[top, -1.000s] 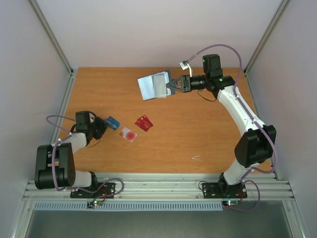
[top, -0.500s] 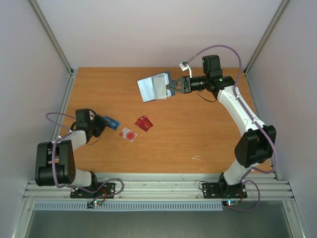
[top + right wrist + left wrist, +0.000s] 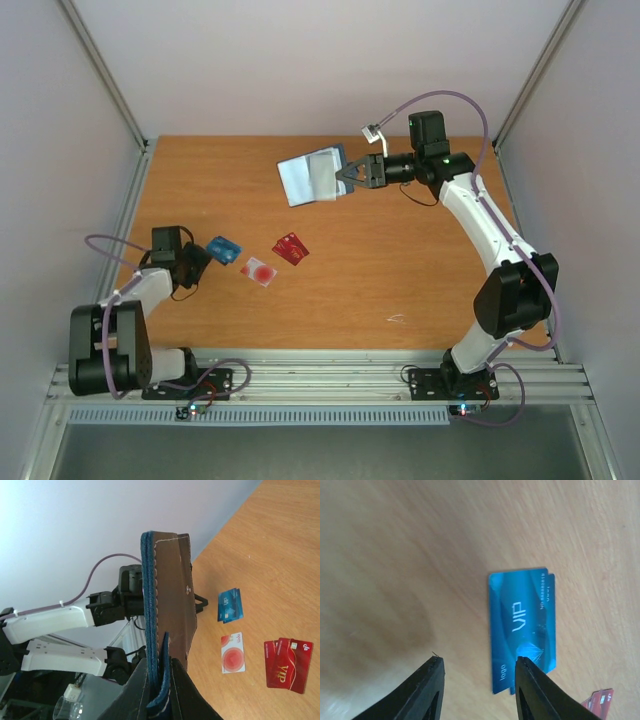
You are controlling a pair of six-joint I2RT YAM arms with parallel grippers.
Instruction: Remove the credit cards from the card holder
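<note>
My right gripper (image 3: 340,178) is shut on one edge of the card holder (image 3: 310,173) and holds it open above the far middle of the table. In the right wrist view the card holder (image 3: 167,595) shows edge-on, gripped between the fingers of the right gripper (image 3: 160,677). On the table lie two overlapping teal-blue cards (image 3: 224,250), a pale card with a red circle (image 3: 258,271) and overlapping red cards (image 3: 290,249). My left gripper (image 3: 202,258) is open and empty, just left of the teal-blue cards (image 3: 522,630). Its right fingertip (image 3: 525,667) overlaps the cards' near edge in view. No black card is in view.
The cards also show in the right wrist view: teal-blue (image 3: 230,605), pale (image 3: 233,652), red (image 3: 289,665). A red card corner (image 3: 599,702) peeks into the left wrist view. Metal rails and walls border the table (image 3: 420,270).
My left arm has drawn back a little toward its base, away from the teal-blue cards lying on the table. The right arm and card holder have barely moved.
</note>
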